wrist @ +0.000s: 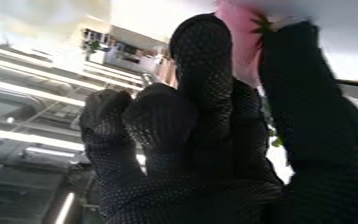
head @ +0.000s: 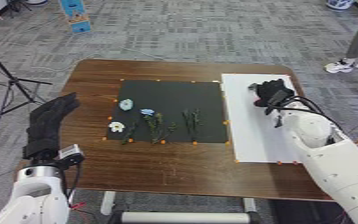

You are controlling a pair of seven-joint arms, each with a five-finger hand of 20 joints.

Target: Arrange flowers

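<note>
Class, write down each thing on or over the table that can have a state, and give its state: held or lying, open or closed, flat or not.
Left hand: open
Right hand: closed on the pink flower
Pink flower: held
White flower: lying, unheld
Blue flower: lying, unheld
Pale blue-green flower: lying, unheld
Green stems: lying, unheld
Dark mat: flat
White sheet: flat

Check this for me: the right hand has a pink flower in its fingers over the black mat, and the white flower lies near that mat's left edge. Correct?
Not quite: the head view shows the right hand over the white sheet, not the black mat. The pink flower and white flower are as you say.
</note>
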